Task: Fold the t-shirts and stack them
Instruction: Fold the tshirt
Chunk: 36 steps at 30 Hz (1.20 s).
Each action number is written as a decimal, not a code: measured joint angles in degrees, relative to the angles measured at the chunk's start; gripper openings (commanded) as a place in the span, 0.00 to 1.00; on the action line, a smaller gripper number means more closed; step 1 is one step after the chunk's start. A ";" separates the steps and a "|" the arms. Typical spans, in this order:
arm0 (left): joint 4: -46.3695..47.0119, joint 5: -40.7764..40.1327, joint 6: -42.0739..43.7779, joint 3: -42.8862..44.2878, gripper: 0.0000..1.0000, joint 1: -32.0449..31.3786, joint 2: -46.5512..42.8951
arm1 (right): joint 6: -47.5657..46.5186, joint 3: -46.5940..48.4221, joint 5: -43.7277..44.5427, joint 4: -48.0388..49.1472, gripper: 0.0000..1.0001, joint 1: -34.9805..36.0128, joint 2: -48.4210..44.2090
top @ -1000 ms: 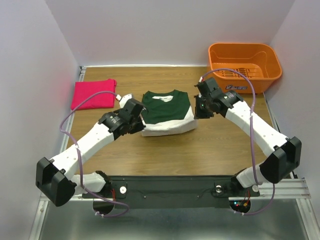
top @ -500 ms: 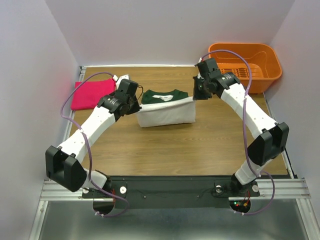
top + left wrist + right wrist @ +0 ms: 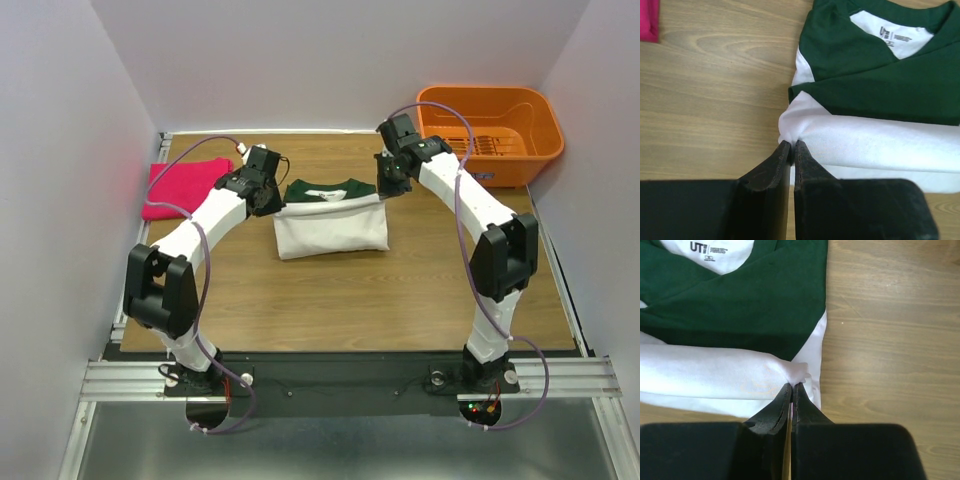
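The white t-shirt with dark green sleeves (image 3: 330, 222) lies face up mid-table, its white lower half drawn up over the green part. My left gripper (image 3: 792, 145) is shut on the white hem corner at the shirt's (image 3: 875, 90) left side. At the right side of the shirt (image 3: 735, 315), my right gripper (image 3: 793, 386) is shut on the other hem corner. In the top view both grippers, left (image 3: 275, 203) and right (image 3: 385, 190), sit at the fold's upper corners. The pink-red t-shirt (image 3: 183, 187) lies folded at the far left.
An orange plastic basket (image 3: 490, 120) stands at the back right corner. White walls close in the table on the left, back and right. Bare wooden table (image 3: 350, 300) stretches in front of the shirt.
Both grippers have carried the white hem away from the arm bases toward the collar, so the white half now covers most of the green. Both arms reach farther back.
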 measured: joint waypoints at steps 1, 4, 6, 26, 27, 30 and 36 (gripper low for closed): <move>0.44 0.17 0.33 0.11 0.00 0.35 1.20 | -0.15 0.39 0.07 0.11 0.01 -0.02 0.92; 1.27 0.42 1.01 1.40 0.00 1.14 4.17 | -0.74 1.97 0.52 0.50 0.01 -0.02 3.93; 1.92 0.48 1.55 2.73 0.00 1.64 5.75 | -1.11 3.65 1.27 0.61 0.01 -0.02 5.90; 9.11 2.60 3.58 11.06 0.00 4.59 16.98 | -4.26 16.41 2.75 3.65 0.04 -2.69 17.44; 9.44 2.64 3.63 11.19 0.00 4.81 17.81 | -4.55 16.85 2.56 4.26 0.05 -2.69 18.60; 10.71 2.91 3.74 11.19 0.00 5.44 19.71 | -5.22 16.92 2.36 5.57 0.05 -2.69 20.72; 13.07 2.99 3.93 11.85 0.00 6.03 22.29 | -5.73 16.92 2.38 8.04 0.08 -2.69 23.56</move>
